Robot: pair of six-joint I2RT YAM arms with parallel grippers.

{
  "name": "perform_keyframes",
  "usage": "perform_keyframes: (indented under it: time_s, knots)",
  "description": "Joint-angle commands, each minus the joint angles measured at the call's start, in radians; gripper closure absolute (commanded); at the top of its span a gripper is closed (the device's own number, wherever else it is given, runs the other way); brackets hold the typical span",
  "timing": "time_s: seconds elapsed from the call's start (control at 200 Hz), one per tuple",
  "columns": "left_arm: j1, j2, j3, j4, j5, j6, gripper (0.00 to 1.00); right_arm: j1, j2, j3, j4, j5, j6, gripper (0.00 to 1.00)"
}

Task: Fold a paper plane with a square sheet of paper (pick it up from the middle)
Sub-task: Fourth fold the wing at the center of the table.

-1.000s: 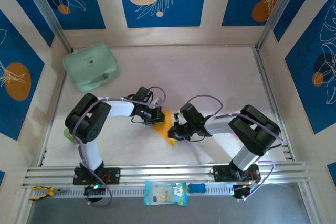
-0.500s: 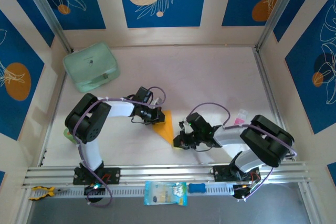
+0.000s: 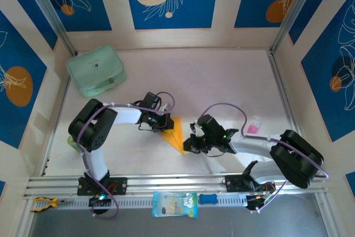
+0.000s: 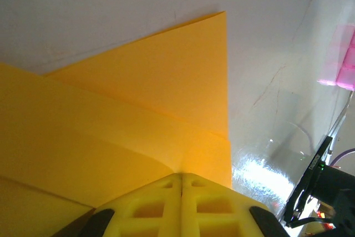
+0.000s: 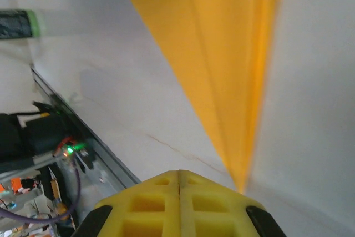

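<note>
Lying flat on the near middle of the white counter (image 3: 222, 81) is one orange-yellow sheet of paper (image 3: 175, 132). It is folded into a pointed wedge with a straight right edge, and it tapers to a sharp tip at its near end. The left wrist view shows the paper (image 4: 166, 81) as stacked layers: a triangular flap on the far side, and the edges of further folds stepping down toward the camera. From the right wrist the paper (image 5: 222, 54) reads as a long narrow dart with lengthwise creases, slightly blurred.

Two claws flank it. The left claw (image 3: 164, 129) sits at the paper's left edge. Its yellow fingers (image 4: 150, 203) are pressed together so only a thin seam shows between them, and their tips are over the folded layers; whether any paper is pinched between them I cannot tell. The right claw (image 3: 187, 147) is at the near tip. Its fingers (image 5: 150, 192) are likewise closed against each other and grip nothing, and the paper's point ends just beside them on the right.

Farther out, one mint-green case (image 3: 96, 71) rests at the far left of the counter. One small pink item (image 3: 254, 125) lies to the right, and one pale blue packet (image 3: 174, 204) lies at the near edge between the arm bases.
</note>
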Motion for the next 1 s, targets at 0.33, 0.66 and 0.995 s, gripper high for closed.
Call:
perform_keyframes:
  time_s: [0.33, 0.66, 0.995]
  knots:
    - [0.013, -0.017, -0.043, -0.041, -0.059, -0.015, 0.96, -0.028, 0.282, 0.030, 0.111, -0.027, 0.056, 0.99]
    - [-0.063, -0.142, -0.029, -0.063, -0.059, 0.003, 1.00, -0.022, 0.268, -0.047, 0.157, 0.001, 0.094, 1.00]
    - [-0.095, -0.006, -0.045, -0.020, -0.079, -0.056, 1.00, -0.027, 0.261, -0.046, 0.140, -0.001, 0.087, 1.00]
